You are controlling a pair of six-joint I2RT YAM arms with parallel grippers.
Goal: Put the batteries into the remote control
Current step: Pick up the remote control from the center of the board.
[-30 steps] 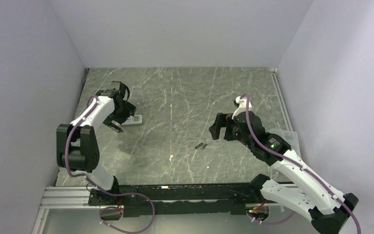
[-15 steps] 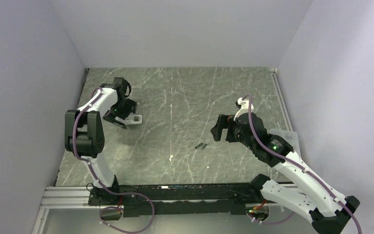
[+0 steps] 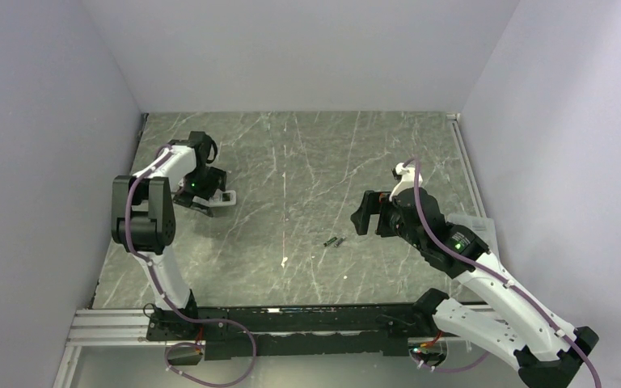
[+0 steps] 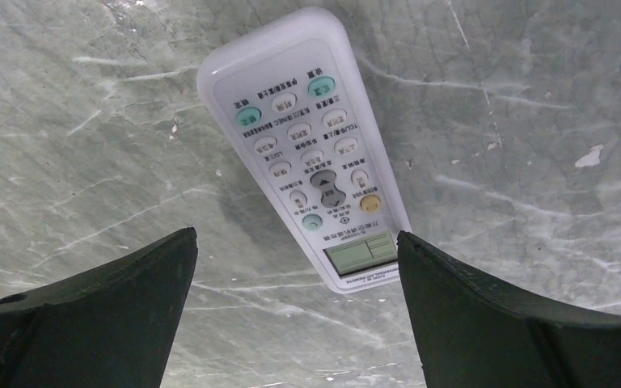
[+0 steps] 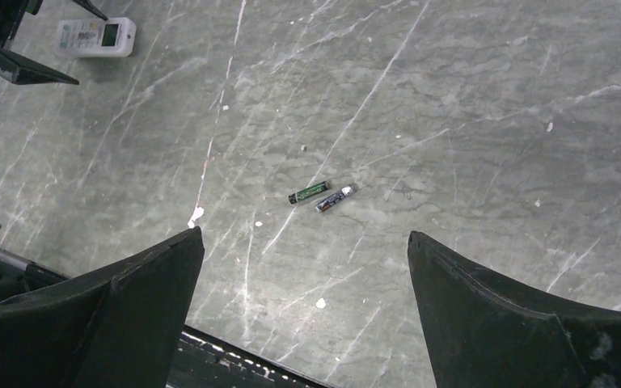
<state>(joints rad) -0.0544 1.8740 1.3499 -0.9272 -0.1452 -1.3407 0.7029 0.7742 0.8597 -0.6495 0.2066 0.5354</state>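
The white remote control (image 4: 315, 153) lies buttons-up on the marble tabletop (image 4: 534, 97). Its button labels are too small to read. Its display end points toward the left tool (image 4: 295, 234), which is spread wide. Two batteries (image 5: 322, 195) lie side by side mid-tabletop, slanted alike, beneath the right tool (image 5: 305, 234), which is likewise spread and empty.

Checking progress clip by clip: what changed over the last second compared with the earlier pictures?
The left arm folded its elbow up and inward, lowering the left gripper over the remote control, which now lies between its open fingers, not gripped. Nothing was taken or released. The right gripper barely shifted, open above the batteries; remote control and batteries lie where they were.
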